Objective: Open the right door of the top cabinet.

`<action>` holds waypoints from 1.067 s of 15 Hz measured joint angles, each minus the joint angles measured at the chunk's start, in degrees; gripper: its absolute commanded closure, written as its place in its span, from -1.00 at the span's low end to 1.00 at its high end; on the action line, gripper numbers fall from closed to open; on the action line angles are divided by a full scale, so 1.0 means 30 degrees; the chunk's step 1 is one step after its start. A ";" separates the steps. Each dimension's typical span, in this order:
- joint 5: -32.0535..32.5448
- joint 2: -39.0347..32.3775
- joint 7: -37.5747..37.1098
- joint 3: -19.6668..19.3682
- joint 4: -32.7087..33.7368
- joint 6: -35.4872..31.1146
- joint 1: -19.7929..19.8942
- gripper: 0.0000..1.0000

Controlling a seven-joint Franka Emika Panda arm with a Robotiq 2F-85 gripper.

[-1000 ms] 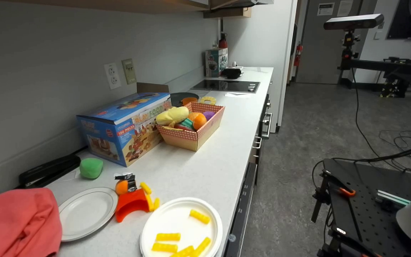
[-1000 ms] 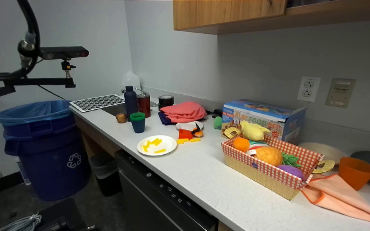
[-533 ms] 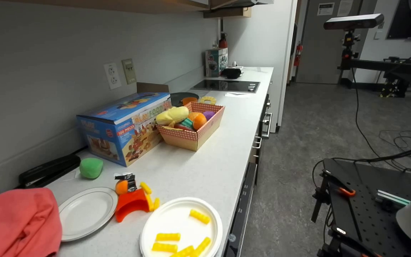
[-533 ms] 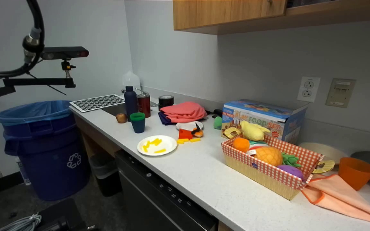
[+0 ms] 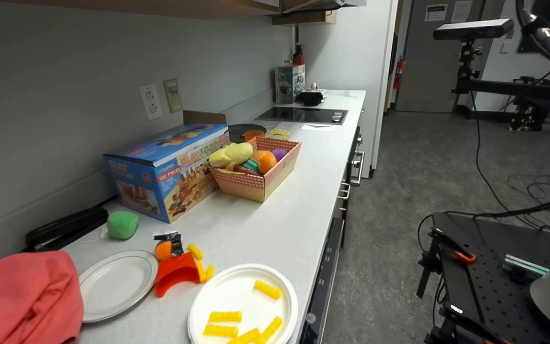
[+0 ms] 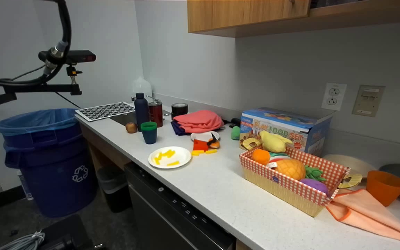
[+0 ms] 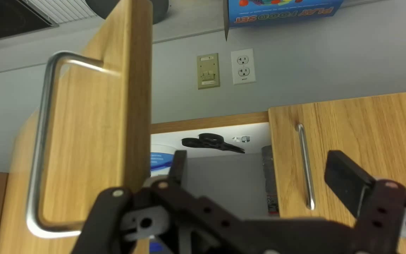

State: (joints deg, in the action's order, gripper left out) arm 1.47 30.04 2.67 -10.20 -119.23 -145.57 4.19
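Note:
The top cabinet shows its wooden front and underside in an exterior view, and its underside in another. The wrist picture stands upside down. There, one cabinet door with a metal loop handle stands swung out at picture left. The other door, with its handle, is shut at picture right. Between them the inside shows, with scissors and a white-blue tub. My gripper is open and empty before the opening. One finger overlaps the swung-out door's edge; contact cannot be told. Both exterior views miss the gripper.
Below is the counter with a play food box, a basket of toy food and a plate. A camera on a stand is off to the side. The arm's cable hangs in both exterior views.
The arm's cable and its connector have shifted toward picture left in an exterior view and toward picture right in another. The counter objects have not moved.

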 measured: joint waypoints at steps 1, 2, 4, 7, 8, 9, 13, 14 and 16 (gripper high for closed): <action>0.0007 -0.0020 -0.0238 0.0069 0.0010 -0.0058 0.0067 -1.00; 0.0052 -0.0014 -0.0522 0.0141 0.0006 -0.0069 0.0218 -1.00; 0.0278 0.0059 -0.1434 0.0475 -0.0052 -0.0071 0.0780 -1.00; 0.1306 0.0420 -0.3355 0.1250 -0.0377 -0.0072 0.2197 -1.00; 0.1752 0.0622 -0.3986 0.1467 -0.0555 -0.0070 0.2743 -1.00; 0.2215 0.0827 -0.4532 0.1602 -0.0712 -0.0079 0.3332 -1.00; 0.3686 0.1289 -0.5879 0.1519 -0.0705 -0.0265 0.6126 -1.00; 0.3941 0.1297 -0.6135 0.1442 -0.0647 -0.0363 0.6796 -1.00; 0.4316 0.1271 -0.6670 0.1285 -0.0598 -0.0649 0.8002 -1.00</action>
State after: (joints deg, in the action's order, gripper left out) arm 14.42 33.86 -17.34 -6.35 -121.02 -147.52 28.19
